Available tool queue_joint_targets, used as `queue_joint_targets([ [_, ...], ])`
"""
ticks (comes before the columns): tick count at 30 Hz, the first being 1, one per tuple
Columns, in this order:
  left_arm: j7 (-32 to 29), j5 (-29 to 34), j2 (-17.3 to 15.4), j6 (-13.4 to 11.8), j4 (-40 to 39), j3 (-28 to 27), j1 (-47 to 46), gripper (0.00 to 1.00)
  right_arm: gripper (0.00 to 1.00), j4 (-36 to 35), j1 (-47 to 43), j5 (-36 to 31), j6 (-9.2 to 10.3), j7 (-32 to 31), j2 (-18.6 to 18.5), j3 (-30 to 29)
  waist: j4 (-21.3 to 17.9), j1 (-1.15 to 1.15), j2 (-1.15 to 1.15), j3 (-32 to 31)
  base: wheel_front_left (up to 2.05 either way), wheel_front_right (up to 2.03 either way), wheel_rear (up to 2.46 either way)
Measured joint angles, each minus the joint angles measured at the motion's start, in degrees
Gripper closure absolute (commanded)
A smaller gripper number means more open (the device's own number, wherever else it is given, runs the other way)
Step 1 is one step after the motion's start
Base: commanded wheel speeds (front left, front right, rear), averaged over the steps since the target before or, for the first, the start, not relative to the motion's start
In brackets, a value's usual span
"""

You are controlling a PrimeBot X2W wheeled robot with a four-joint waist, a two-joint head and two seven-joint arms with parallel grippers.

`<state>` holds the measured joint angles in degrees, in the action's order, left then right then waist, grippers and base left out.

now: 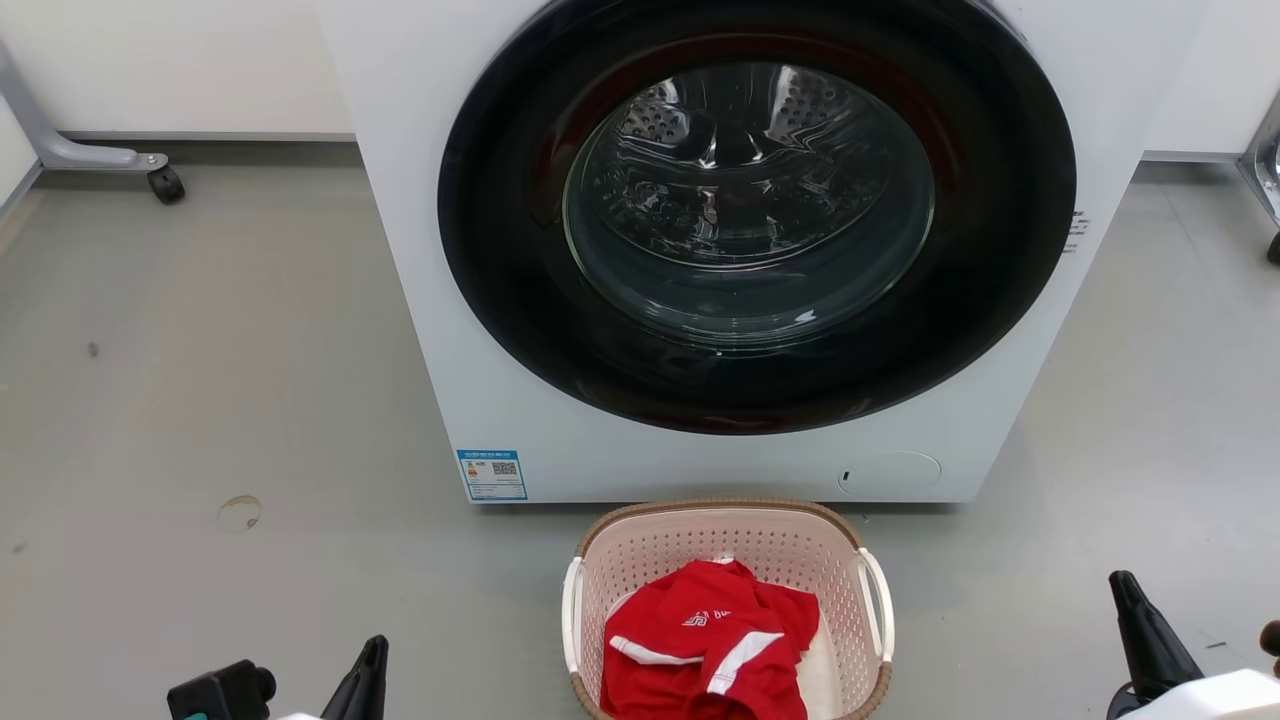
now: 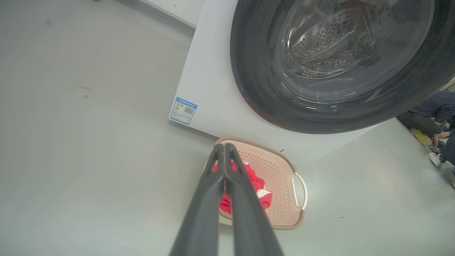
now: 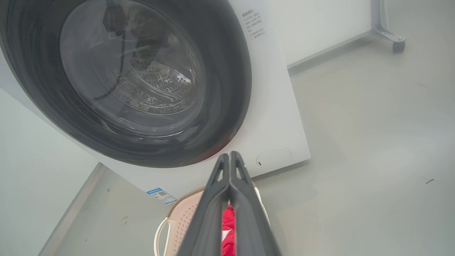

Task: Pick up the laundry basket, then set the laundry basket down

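On smooth grey floor sits the perforated laundry basket.

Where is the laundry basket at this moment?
In the head view, the basket stands on the floor at bottom centre, just in front of the washing machine.

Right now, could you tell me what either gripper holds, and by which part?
Nothing: the left gripper and right gripper are shut empty; the laundry basket sits untouched.
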<state>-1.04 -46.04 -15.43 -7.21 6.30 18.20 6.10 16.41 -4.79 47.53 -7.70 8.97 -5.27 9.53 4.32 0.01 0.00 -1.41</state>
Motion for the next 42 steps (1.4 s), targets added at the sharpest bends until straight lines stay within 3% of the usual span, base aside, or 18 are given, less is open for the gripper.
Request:
queue_joint_targets([
  [42,-2.0,-22.0,5.7,6.6,4.1,-10.1,-4.3,1.0,1.0,-0.3,3.6,21.1,0.05,-6.8,1.5,-7.5,-2.1,-0.01,0.0,0.8,0.0,0.0,0.0],
])
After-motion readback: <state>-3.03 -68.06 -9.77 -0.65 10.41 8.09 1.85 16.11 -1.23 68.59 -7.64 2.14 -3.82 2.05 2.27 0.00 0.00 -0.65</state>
